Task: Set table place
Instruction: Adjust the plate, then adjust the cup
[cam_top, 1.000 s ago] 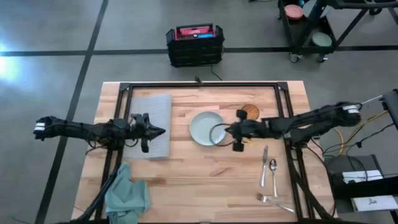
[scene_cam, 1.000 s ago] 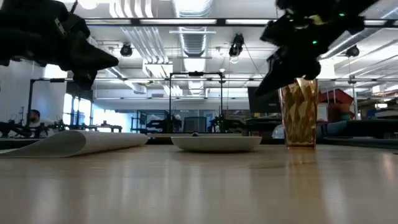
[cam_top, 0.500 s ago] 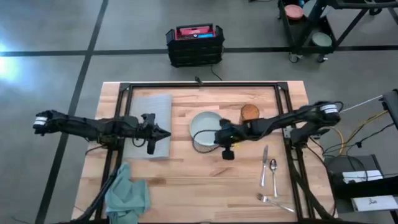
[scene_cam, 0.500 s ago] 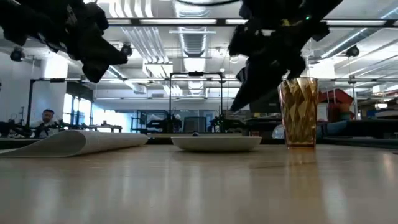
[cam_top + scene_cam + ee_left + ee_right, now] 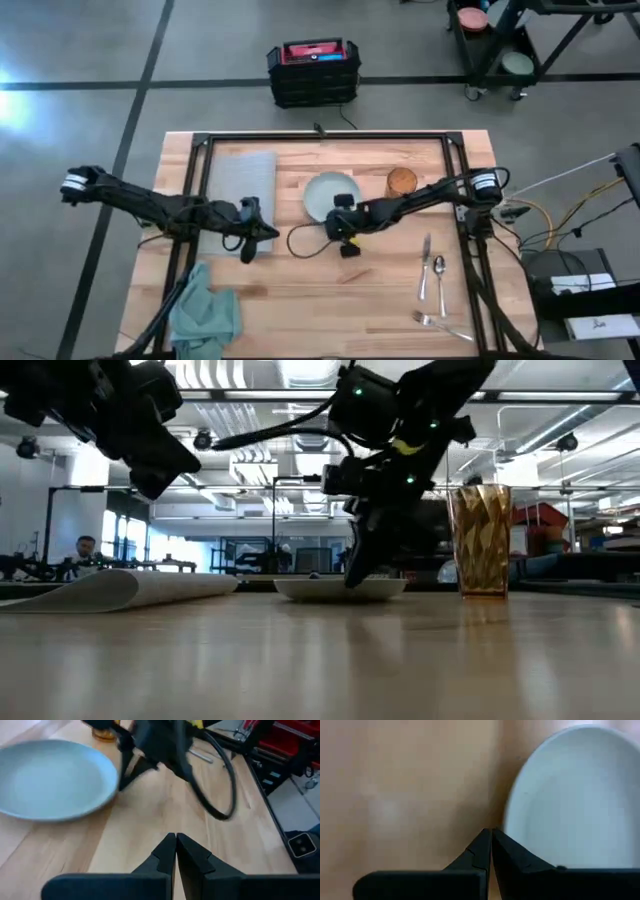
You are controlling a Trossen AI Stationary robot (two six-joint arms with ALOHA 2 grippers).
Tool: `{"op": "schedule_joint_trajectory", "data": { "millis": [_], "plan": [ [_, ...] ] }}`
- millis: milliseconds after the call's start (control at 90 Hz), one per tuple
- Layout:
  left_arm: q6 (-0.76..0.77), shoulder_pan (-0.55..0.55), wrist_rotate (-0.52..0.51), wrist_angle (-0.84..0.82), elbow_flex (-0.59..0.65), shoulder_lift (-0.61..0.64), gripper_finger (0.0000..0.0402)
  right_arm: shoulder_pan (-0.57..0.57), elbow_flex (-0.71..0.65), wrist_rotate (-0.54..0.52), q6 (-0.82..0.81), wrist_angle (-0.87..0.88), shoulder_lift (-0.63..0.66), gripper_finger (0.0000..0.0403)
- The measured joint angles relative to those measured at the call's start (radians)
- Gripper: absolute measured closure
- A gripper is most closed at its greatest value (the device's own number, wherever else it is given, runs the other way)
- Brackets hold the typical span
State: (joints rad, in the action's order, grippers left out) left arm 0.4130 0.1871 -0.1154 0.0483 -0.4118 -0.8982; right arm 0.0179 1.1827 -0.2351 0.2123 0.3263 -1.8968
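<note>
The grey placemat [image 5: 243,178] lies flat on the far left part of the table [image 5: 300,290]; in the low view its edge [image 5: 120,588] curls up. The pale round plate [image 5: 333,194] sits on the bare wood to the mat's right. My right gripper [image 5: 335,224] is shut, fingers slanting down at the plate's near rim [image 5: 507,820]. My left gripper [image 5: 266,235] is shut, hovering above the wood off the mat's near right corner; its fingertips [image 5: 176,838] point toward the plate [image 5: 50,780]. My right gripper's shut fingertips [image 5: 354,574] stand low at the plate's near rim [image 5: 340,590], coming from above and the right. I cannot tell whether they touch the rim or only stand beside it. The plate lies flat on the table.
An amber faceted cup [image 5: 402,181] stands right of the plate. A knife and spoon [image 5: 432,268] and a fork [image 5: 440,323] lie at the near right. A teal napkin [image 5: 205,312] is bunched at the near left. A black cable loop [image 5: 300,241] hangs between the grippers.
My right gripper has swung toward the table's left and come down from above the cup's height to the plate's near rim. My left gripper has moved toward the table's right and near edge, off the placemat and over bare wood.
</note>
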Motion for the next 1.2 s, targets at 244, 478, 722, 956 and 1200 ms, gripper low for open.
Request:
{"op": "schedule_joint_trajectory", "data": {
  "millis": [244,478,722,956,1200],
  "plan": [
    [0.015,0.0,-0.006,0.004,0.001,-0.033,0.0402,-0.104,0.007,-0.009,-0.01,0.019,0.005,0.0401],
    [0.015,0.0,-0.007,0.023,0.001,-0.058,0.0402,-0.082,0.017,0.006,0.0,0.038,0.084,0.0401],
    [0.014,0.0,-0.007,0.025,0.001,-0.061,0.0402,-0.033,0.014,0.011,-0.021,0.107,0.174,0.0401],
    [0.015,-0.001,-0.007,0.048,0.001,-0.054,0.0402,0.068,-0.065,0.011,-0.097,0.195,0.282,0.0401],
    [-0.004,-0.002,-0.017,0.174,0.001,-0.063,0.0402,0.137,-0.261,0.007,-0.277,0.153,0.449,0.0401]
  ]
}}
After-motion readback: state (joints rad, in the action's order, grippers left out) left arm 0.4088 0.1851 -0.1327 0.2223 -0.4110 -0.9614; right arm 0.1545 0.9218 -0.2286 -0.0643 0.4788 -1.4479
